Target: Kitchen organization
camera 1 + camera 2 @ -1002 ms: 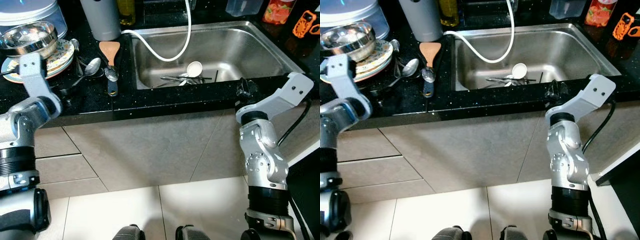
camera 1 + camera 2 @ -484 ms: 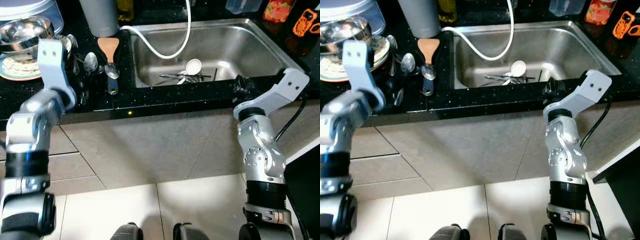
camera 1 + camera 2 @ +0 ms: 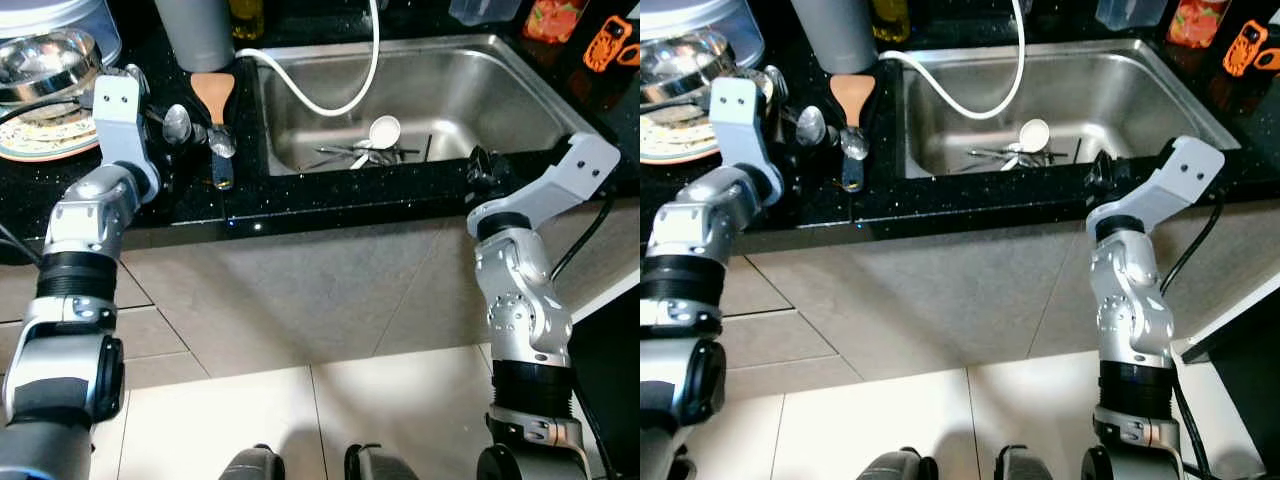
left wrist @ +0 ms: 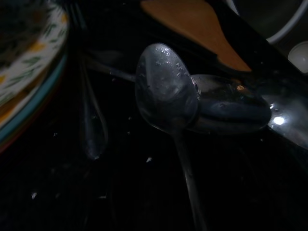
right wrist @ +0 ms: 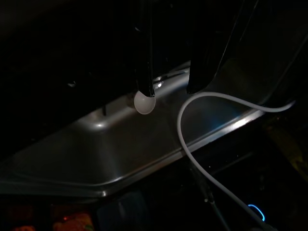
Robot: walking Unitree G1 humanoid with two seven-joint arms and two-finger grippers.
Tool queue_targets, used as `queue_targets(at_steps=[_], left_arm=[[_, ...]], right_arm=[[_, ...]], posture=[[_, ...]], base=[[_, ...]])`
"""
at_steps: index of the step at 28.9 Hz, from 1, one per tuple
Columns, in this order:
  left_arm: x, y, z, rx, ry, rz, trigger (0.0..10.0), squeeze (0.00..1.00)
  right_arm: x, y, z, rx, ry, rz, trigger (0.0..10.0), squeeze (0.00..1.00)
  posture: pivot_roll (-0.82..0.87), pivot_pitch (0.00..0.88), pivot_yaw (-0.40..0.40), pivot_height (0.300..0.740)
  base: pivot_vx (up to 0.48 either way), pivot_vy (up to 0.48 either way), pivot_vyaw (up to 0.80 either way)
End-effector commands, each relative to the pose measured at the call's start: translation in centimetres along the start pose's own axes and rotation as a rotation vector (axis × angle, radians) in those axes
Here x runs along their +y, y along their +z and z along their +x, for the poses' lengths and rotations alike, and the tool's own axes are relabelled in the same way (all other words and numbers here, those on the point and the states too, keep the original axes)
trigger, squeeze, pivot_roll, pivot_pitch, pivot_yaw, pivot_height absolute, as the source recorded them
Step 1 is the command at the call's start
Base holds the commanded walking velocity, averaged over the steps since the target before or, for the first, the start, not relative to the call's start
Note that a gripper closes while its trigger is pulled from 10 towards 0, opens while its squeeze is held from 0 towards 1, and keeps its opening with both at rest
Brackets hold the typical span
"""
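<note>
Tiled floor (image 3: 250, 400) and pale cabinet fronts (image 3: 330, 280) lie nearest, below a black speckled counter (image 3: 300, 195) carrying a steel sink (image 3: 500, 90).

Right gripper (image 3: 480, 172): at 3 o'clock, resting at the counter's front edge beside the sink; in its wrist view the two fingers (image 5: 144, 57) stand moderately apart, holding nothing.

Left gripper (image 3: 150, 125): at 10 o'clock, poised over loose cutlery; whether its fingers are apart or closed cannot be told.

Task items: two metal spoons (image 4: 166, 91), bowls overlapping, lie on the counter at 11 o'clock, just beside a wooden spatula (image 3: 215, 100) and a further handle (image 4: 91, 130).

Judged step: picking up a spoon. To do it well, the fingers should probably straddle the thin handle rather than the bowl, descend squarely, and take the upper spoon first, since the overlap may drag its neighbour.

Containers:
- the sink holds a white ladle (image 3: 382, 130) and several dark utensils (image 3: 345, 155), with a white hose (image 3: 340, 95) looping in;
- a patterned plate (image 3: 45, 135) at 10 o'clock carries a steel bowl (image 3: 45, 60), contents unclear;
- a grey cylinder (image 3: 195, 35) stands at 11 o'clock.
</note>
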State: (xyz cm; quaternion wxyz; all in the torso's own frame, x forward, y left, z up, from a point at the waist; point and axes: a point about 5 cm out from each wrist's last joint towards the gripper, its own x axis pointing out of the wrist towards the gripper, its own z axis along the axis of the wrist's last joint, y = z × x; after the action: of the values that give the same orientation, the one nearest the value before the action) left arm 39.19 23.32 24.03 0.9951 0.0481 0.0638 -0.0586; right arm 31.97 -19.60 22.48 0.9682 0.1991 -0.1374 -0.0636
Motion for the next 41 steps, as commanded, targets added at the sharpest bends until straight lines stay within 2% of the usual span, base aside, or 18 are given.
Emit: queue_targets(at_steps=[1, 2, 3, 4, 5, 7, 11, 15, 17, 18, 19, 21, 22, 23, 24, 29, 30, 41], left_arm=[[-0.9, -2.0, 0.5, 0.081, -0.042, 0.018, 7.4, 0.00], [-0.9, -2.0, 0.5, 0.081, -0.042, 0.018, 7.4, 0.00], [-0.9, -2.2, 0.6, 0.092, -0.046, 0.020, 4.9, 0.00], [-1.0, -2.6, 0.6, 0.105, -0.057, 0.015, 1.4, 0.00], [-1.0, -2.6, 0.6, 0.105, -0.057, 0.015, 1.4, 0.00], [-1.3, -3.6, 0.4, 0.143, -0.080, 0.007, 0.0, 0.00], [-1.7, -5.0, -0.3, 0.180, -0.082, -0.037, 0.0, 0.00], [-1.4, -5.7, -0.8, 0.188, -0.035, -0.103, 0.0, 0.00], [-0.9, -6.1, -1.2, 0.175, 0.023, -0.157, 0.0, 0.00], [-0.9, -6.1, -1.2, 0.175, 0.023, -0.157, 0.0, 0.00], [-0.7, -6.1, -1.4, 0.157, 0.045, -0.176, 0.0, 0.00], [-0.5, -4.5, -1.7, 0.030, 0.083, -0.175, 0.0, 0.00], [-0.5, -3.5, -2.0, -0.039, 0.093, -0.164, 3.0, 0.00], [-0.5, -2.7, -2.2, -0.087, 0.101, -0.148, 9.4, 0.00], [-0.8, -2.0, -2.6, -0.127, 0.093, -0.148, 10.0, 0.00], [-1.4, -0.7, -3.3, -0.153, 0.082, -0.146, 10.0, 0.00], [-1.5, -0.7, -3.3, -0.136, 0.077, -0.141, 10.0, 1.00], [-1.5, -1.9, -3.5, -0.071, 0.113, -0.149, 10.0, 1.00]], right_arm=[[-0.5, 0.2, -0.4, -0.002, -0.022, -0.008, 10.0, 0.00], [-0.5, 0.2, -0.4, -0.002, -0.022, -0.008, 10.0, 0.00], [-0.5, 0.2, -0.5, -0.004, -0.026, -0.008, 10.0, 0.00], [-0.6, 0.2, -0.5, -0.005, -0.029, -0.008, 10.0, 0.00], [-0.6, 0.2, -0.5, -0.005, -0.029, -0.008, 10.0, 0.00], [-0.6, 0.2, -0.5, -0.009, -0.032, -0.005, 10.0, 0.00], [-0.6, 0.3, -0.3, -0.016, -0.030, 0.000, 10.0, 0.00], [-0.4, 0.2, -0.1, -0.014, -0.024, 0.004, 10.0, 0.00], [-0.2, 0.1, 0.2, -0.008, -0.008, 0.007, 10.0, 0.00], [-0.2, 0.1, 0.2, -0.008, -0.008, 0.007, 10.0, 0.00], [0.0, 0.0, 0.4, -0.005, -0.001, 0.009, 10.0, 0.00], [0.4, 0.0, 0.7, -0.003, 0.017, 0.014, 10.0, 0.00], [0.6, 0.0, 0.9, -0.003, 0.026, 0.017, 10.0, 0.00], [0.8, 0.0, 1.0, -0.002, 0.036, 0.019, 10.0, 0.00], [1.1, 0.0, 1.1, 0.000, 0.046, 0.022, 10.0, 0.00], [1.6, -0.2, 1.4, 0.006, 0.069, 0.029, 10.0, 0.00], [1.7, -0.3, 1.5, 0.008, 0.073, 0.032, 10.0, 0.00], [1.8, -0.4, 1.6, 0.009, 0.077, 0.036, 10.0, 0.00]], posture=[[0.02, 0.145, 0.039, 0.740], [0.02, 0.145, 0.039, 0.740], [0.02, 0.143, 0.043, 0.740], [0.02, 0.138, 0.047, 0.740], [0.02, 0.138, 0.047, 0.740], [0.02, 0.132, 0.050, 0.740], [0.03, 0.126, 0.052, 0.740], [0.04, 0.111, 0.042, 0.740], [0.06, 0.095, 0.022, 0.740], [0.06, 0.095, 0.022, 0.740], [0.06, 0.095, 0.022, 0.740], [0.07, 0.084, 0.009, 0.740], [0.07, 0.084, 0.009, 0.740], [0.08, 0.075, 0.000, 0.740], [0.08, 0.075, 0.000, 0.740], [0.10, 0.058, -0.012, 0.740], [0.10, 0.057, -0.014, 0.740], [0.09, 0.060, -0.008, 0.740]], base=[[0.000, 0.000, 0.00], [0.000, 0.000, 0.00], [0.000, 0.000, 0.00], [0.000, 0.000, 0.00], [0.000, 0.000, 0.00], [0.000, 0.000, 0.00], [0.000, 0.000, 0.00], [0.000, 0.000, 0.00], [0.000, 0.000, 0.00], [0.000, 0.000, 0.00], [0.000, 0.000, 0.00], [0.000, 0.000, 0.00], [0.000, 0.000, 0.00], [0.000, 0.000, 0.00], [0.000, 0.000, 0.00], [0.000, 0.000, 0.00], [0.000, 0.000, 0.00], [0.000, 0.000, 0.00]])
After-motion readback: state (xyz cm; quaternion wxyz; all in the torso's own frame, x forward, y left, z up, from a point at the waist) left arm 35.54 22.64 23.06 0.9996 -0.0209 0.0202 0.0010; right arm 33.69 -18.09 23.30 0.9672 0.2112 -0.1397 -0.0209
